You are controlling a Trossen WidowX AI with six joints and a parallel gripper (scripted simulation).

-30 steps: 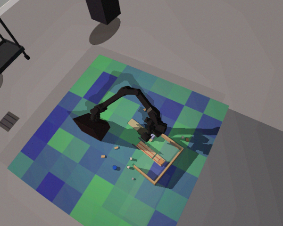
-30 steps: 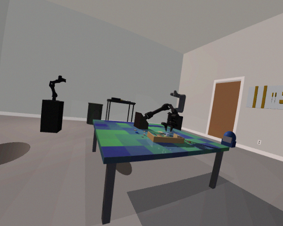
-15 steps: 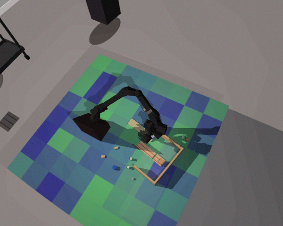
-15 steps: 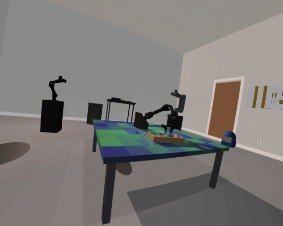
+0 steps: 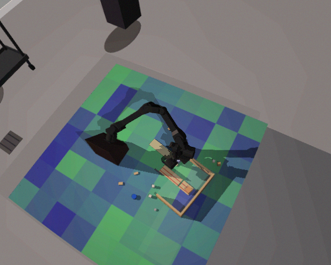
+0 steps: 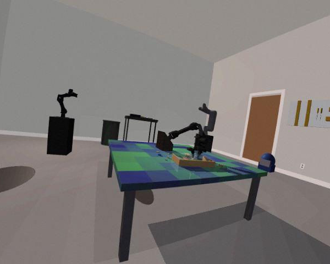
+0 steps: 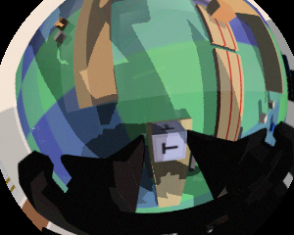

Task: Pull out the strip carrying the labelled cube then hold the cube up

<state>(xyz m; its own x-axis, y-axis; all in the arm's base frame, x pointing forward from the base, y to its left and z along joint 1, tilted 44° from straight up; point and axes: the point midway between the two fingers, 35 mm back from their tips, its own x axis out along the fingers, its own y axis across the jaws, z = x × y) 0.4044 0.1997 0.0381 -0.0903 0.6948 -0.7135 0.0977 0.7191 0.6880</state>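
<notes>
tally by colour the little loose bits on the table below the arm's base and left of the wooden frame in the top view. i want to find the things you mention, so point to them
tan blocks (image 5: 120, 183) (image 6: 158, 152): 2
white cubes (image 5: 150, 195) (image 6: 168, 157) (image 7: 263, 117): 2
blue piece (image 5: 133, 196) (image 6: 159, 154) (image 7: 272, 126): 1
pinkish-grey bit (image 5: 155, 209) (image 6: 166, 159): 1
total: 6

Beyond the pincer (image 5: 175, 160) (image 6: 197, 156) (image 7: 166, 147), the blue-and-green checkered table (image 5: 102, 219) (image 6: 131, 158) (image 7: 152, 64) carries an open-sided wooden frame (image 5: 197, 194) (image 6: 196, 163) (image 7: 100, 73) and a red-lined strip (image 5: 171, 177) (image 7: 229, 93), while a plain pale strip (image 5: 158, 145) (image 7: 171, 188) lies partly beneath the pincer.
</notes>
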